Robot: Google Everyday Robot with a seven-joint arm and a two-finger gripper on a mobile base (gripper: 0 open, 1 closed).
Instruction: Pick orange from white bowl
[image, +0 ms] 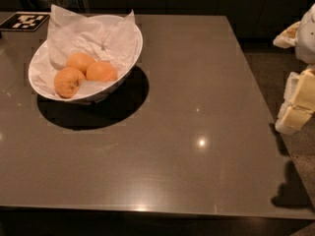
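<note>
The white bowl (133, 48) stands on the far left of the dark table, tilted, lined with crumpled white paper (98, 33). Three oranges lie in it. Two have even skin: one at the back (80, 61) and one on the right (102, 72). The front-left orange (69, 81) has a small dark mark. My gripper (297, 104), cream and white, is at the right edge of the view, beyond the table's right edge and far from the bowl. It holds nothing that I can see.
A black-and-white marker tag (23, 21) lies at the table's far left corner behind the bowl. The brown table top (197, 132) stretches between bowl and gripper. More of the white arm (307, 31) shows at the upper right. Floor lies right of the table.
</note>
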